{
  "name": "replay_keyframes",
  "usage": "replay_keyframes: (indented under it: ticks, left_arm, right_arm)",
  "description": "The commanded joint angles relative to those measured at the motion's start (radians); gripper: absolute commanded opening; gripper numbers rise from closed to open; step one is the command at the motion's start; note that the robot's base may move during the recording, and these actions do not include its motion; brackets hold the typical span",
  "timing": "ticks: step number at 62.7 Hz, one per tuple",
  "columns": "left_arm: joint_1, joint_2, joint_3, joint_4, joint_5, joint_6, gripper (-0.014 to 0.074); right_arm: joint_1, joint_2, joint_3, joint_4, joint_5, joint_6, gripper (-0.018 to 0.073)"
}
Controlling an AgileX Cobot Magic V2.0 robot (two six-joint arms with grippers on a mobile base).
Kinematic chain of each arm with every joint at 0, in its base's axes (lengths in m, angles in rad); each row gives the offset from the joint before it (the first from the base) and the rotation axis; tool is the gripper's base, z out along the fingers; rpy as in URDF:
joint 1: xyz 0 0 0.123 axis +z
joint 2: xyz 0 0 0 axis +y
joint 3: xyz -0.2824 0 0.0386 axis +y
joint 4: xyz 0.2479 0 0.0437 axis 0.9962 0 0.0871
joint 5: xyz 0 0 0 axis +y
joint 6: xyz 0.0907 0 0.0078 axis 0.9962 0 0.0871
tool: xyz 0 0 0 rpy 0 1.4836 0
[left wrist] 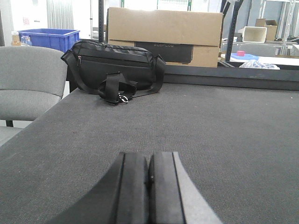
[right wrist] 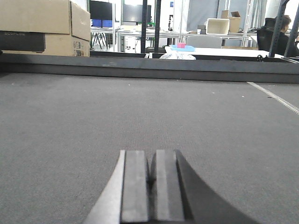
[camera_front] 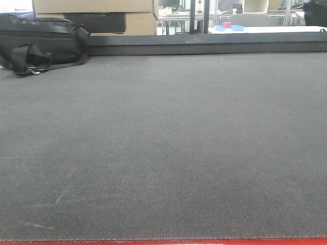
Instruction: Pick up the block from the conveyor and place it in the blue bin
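When we looked across the conveyor (camera_front: pixel 163 153), its dark woven belt filled almost the whole front view, with a thin red edge along the bottom. At the far left corner lay a black bag (camera_front: pixel 38 41), its straps trailing onto the belt. Behind the bag stood a cardboard box (camera_front: pixel 94 13).

From the left wrist we saw the left gripper (left wrist: pixel 149 161) low over the belt. Its two dark fingers (left wrist: pixel 133 186) were pressed side by side with only a thin seam between them, and they held nothing. We could not tell whether it touched the belt. The bag sat ahead of it and a little to the left, well apart. A grey chair (left wrist: pixel 28 79) stood beside the belt's left edge, and beyond the chair, off the belt, was the blue bin (left wrist: pixel 46 38).

From the right wrist the right gripper (right wrist: pixel 152 163) looked the same, fingers together and nothing in them. The belt ran ahead of it to a dark rail (right wrist: pixel 149 67). Past that rail, on a white table (right wrist: pixel 224 51), a small pink object (right wrist: pixel 181 45) rested on something flat and blue. It was too small for us to tell what it was.
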Motion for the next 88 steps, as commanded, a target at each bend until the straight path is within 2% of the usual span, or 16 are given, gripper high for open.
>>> replay_keyframes:
  ticks: [1, 7, 14, 20, 28, 37, 43, 50, 60, 73, 80, 88]
  left_arm:
    - [0.001, -0.005, -0.001, 0.002, -0.016, -0.008, -0.0111]
    - [0.001, -0.005, -0.001, 0.002, -0.019, -0.008, -0.0111]
    - [0.001, -0.005, -0.001, 0.002, -0.036, -0.008, -0.0111]
    - [0.001, -0.005, -0.074, 0.005, 0.033, -0.005, -0.0111]
    - [0.001, 0.023, -0.262, 0.044, 0.216, -0.004, -0.0111]
    - [0.001, 0.179, -0.511, 0.049, 0.428, -0.004, -0.0111]
    - [0.001, 0.346, -0.653, 0.049, 0.551, -0.004, -0.0111]
    - [0.001, 0.553, -0.819, 0.035, 0.749, -0.004, -0.0111]
    - [0.001, 0.837, -1.004, -0.018, 0.970, -0.004, -0.0111]
    - [0.001, 1.099, -1.107, -0.078, 0.995, -0.004, -0.0111]
    - [0.001, 1.191, -1.110, -0.127, 1.001, -0.004, -0.0111]
    - [0.001, 1.266, -1.110, -0.131, 1.007, -0.004, -0.0111]
  right_arm:
    - [-0.002, 0.007, -0.001, -0.006, -0.019, -0.002, -0.0162]
    - [-0.002, 0.007, -0.001, -0.006, -0.052, -0.002, -0.0162]
    - [-0.002, 0.007, -0.001, -0.006, -0.154, -0.002, -0.0162]
    - [-0.002, 0.007, -0.063, -0.006, -0.128, -0.002, -0.0162]
    - [-0.002, 0.009, -0.253, -0.006, 0.064, -0.002, -0.0162]
    - [-0.002, 0.132, -0.486, -0.006, 0.309, -0.002, -0.0162]
    - [-0.002, 0.252, -0.626, -0.006, 0.462, -0.002, -0.0162]
    - [-0.002, 0.426, -0.741, -0.006, 0.638, -0.002, -0.0162]
    - [-0.002, 0.657, -0.865, -0.006, 0.889, -0.002, -0.0162]
    - [-0.002, 0.906, -0.981, -0.006, 1.152, -0.002, -0.0162]
    - [-0.002, 1.001, -1.010, -0.006, 1.161, -0.002, -0.0162]
    - [-0.002, 1.090, -1.014, -0.006, 1.161, -0.002, -0.0162]
